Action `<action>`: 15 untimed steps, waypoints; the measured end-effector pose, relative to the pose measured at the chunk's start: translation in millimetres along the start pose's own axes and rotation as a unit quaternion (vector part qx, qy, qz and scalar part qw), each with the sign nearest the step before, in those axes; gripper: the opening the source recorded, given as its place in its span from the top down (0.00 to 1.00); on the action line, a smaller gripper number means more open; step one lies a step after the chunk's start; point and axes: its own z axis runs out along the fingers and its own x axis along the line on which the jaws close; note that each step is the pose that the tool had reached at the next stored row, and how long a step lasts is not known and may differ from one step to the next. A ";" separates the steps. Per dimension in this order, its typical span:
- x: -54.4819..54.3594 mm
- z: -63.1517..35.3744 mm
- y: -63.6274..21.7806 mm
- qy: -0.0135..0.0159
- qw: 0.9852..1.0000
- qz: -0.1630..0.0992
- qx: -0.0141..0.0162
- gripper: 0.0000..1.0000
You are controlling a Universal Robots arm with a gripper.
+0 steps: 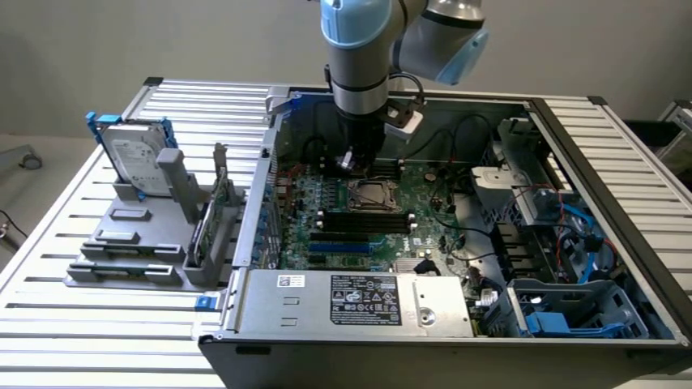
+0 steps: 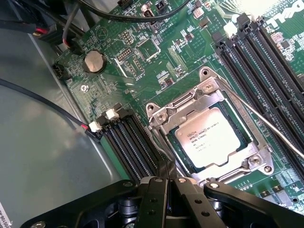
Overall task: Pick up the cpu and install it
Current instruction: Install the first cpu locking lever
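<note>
The cpu sits in the socket inside the case; the closed gripper holds nothing

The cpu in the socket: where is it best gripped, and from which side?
Probably from straight above, by two opposite edges of the cpu: it lies flat, and the socket frame sits close around it, leaving no side approach.
</note>
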 end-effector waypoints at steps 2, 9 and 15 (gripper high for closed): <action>0.0 0.4 0.1 0.000 1.000 -0.001 0.000 0.89; 0.6 1.3 1.3 0.000 1.000 -0.004 0.001 0.89; 1.4 2.1 2.7 0.000 1.000 -0.008 0.002 0.89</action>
